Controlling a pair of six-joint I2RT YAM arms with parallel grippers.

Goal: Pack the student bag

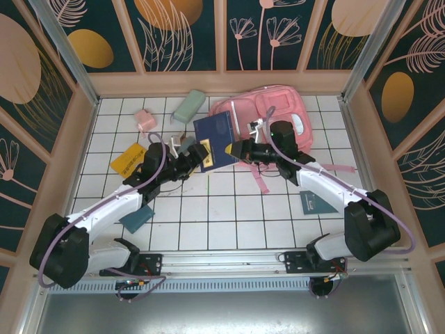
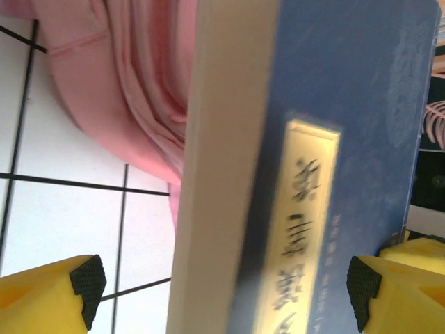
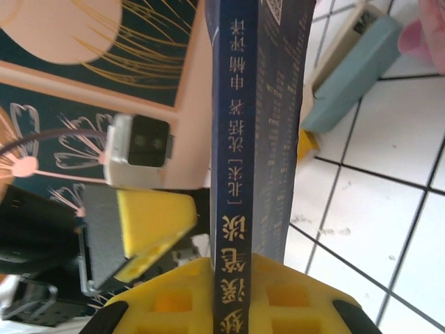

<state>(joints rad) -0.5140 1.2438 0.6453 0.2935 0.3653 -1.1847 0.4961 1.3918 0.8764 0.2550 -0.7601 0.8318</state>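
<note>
White tiled table [image 1: 229, 209], leaf-patterned walls [image 1: 181, 35] around. Bag [image 1: 278, 111] lies at the far middle, slightly right. Just before it a blue book [image 1: 215, 142] is held up off the tiles. Right gripper [image 3: 236, 292] pinches the book across its covers; left gripper [image 2: 222, 285] stands spread wide about its other end. Green box [image 1: 188, 106] lies left of the bag.

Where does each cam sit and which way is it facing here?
Top external: above and behind the bases, looking down on the table; both arms show, left gripper and right gripper meeting at the blue book.
Left wrist: on that wrist, looks past its open fingers at the book's cover, student bag behind.
Right wrist: on that wrist, looks along its fingers, clamped on the book's spine; left gripper beyond.
Shared: all three see the book.
</note>
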